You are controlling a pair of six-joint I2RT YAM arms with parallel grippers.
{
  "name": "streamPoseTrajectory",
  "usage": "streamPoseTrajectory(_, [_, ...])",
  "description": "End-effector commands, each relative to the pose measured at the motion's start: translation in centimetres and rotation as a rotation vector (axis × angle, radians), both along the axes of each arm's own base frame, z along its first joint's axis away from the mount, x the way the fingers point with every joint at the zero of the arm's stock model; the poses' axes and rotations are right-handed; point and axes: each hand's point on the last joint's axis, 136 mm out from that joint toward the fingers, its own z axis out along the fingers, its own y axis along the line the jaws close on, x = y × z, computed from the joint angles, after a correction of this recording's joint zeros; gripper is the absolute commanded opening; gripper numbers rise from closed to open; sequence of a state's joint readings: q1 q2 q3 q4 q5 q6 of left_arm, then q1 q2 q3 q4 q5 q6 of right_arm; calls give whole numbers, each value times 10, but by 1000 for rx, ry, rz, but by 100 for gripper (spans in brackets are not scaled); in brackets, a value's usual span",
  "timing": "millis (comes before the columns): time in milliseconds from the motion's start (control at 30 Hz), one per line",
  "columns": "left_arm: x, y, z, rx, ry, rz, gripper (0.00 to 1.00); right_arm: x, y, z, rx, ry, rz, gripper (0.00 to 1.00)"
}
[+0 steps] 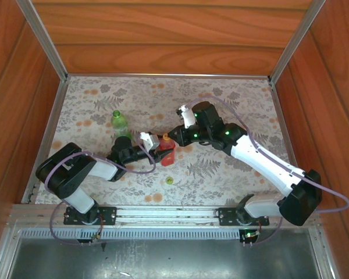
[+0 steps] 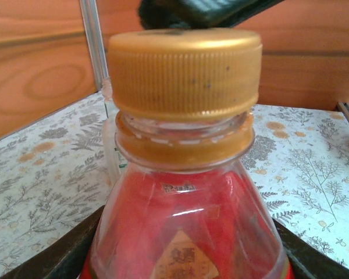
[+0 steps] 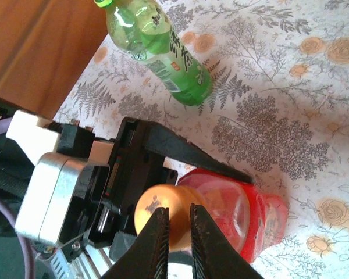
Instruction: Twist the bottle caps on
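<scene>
**Top external.** The left arm is folded low, its forearm reaching right toward the middle of the table (image 1: 232,168). The left gripper (image 1: 158,153) is clamped on the red bottle (image 1: 168,156), which stands near the table's middle. The right arm is stretched from the near right corner up and left, its wrist bent down. The right gripper (image 1: 173,137) is set at the orange cap (image 1: 165,139) on the red bottle's neck. A green bottle (image 1: 120,124) stands upright just left of the pair, toward the left edge. A loose yellow-green cap (image 1: 169,180) lies near the red bottle, on the near-edge side.

**Left wrist.** The orange cap (image 2: 184,72) is seen seated on the red bottle (image 2: 186,221), with a matching ring under it. The dark fingers (image 2: 64,258) of the left gripper press the bottle's body at both lower corners. The right gripper (image 2: 203,10) hangs directly over the cap top, and the ribbed sides of the cap are left free. A gold figure with characters is printed on the red label, but it cannot be read.

**Right wrist.** The right gripper's fingers (image 3: 160,244) are held nearly together, a narrow slit between them, over the orange cap (image 3: 148,209). Contact cannot be told. Dark characters are carried on the green bottle's (image 3: 163,52) label.
</scene>
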State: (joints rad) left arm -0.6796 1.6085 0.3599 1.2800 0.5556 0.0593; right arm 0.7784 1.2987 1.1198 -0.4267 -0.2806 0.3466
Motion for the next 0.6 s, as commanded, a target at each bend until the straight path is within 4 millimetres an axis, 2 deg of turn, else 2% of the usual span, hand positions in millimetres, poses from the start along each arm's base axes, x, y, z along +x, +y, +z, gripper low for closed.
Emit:
streamPoseTrajectory(0, [4, 0, -14, 30, 53, 6, 59, -36, 0, -9, 10, 112, 103, 16])
streamPoseTrajectory(133, [4, 0, -13, 33, 40, 6, 59, -35, -11, -3, -7, 37, 87, 24])
streamPoseTrajectory(267, [-2, -1, -15, 80, -54, 20, 59, -35, -27, 6, -65, -125, 121, 54])
streamPoseTrajectory(333, [-5, -1, -17, 118, -94, 22, 59, -36, -39, 8, -143, -239, 167, 61])
streamPoseTrajectory(467, [-8, 3, -19, 212, -176, 37, 59, -49, -56, 11, -289, -487, 344, 65])
streamPoseTrajectory(567, [-13, 7, -23, 283, -236, 24, 59, -72, -57, 5, -379, -669, 613, 59])
